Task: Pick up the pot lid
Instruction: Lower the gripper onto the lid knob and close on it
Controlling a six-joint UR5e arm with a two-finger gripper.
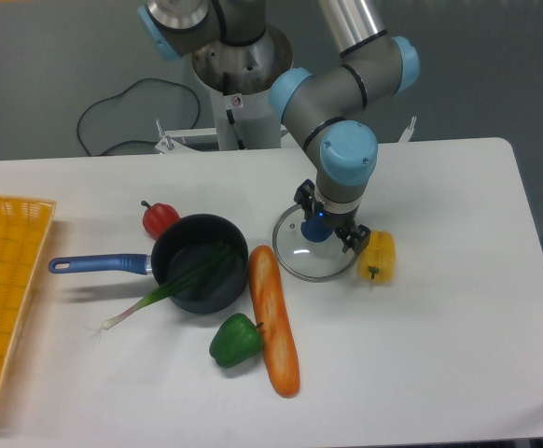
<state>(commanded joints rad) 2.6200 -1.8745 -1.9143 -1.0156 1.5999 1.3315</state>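
Note:
A round glass pot lid (311,254) with a metal rim lies flat on the white table, right of the pot. My gripper (325,227) is straight above the lid, down at its blue knob. Its black fingers (354,234) stand on either side of the knob, which shows between them. I cannot tell from this view whether the fingers are pressed onto the knob. The arm's blue-capped wrist hides the lid's far edge.
A dark pot (200,262) with a blue handle holds a spring onion (164,293). A bread loaf (273,319) and green pepper (235,340) lie in front. A yellow pepper (377,257) touches the lid's right side. A red pepper (160,217) sits behind the pot; a yellow basket (1,280) stands left.

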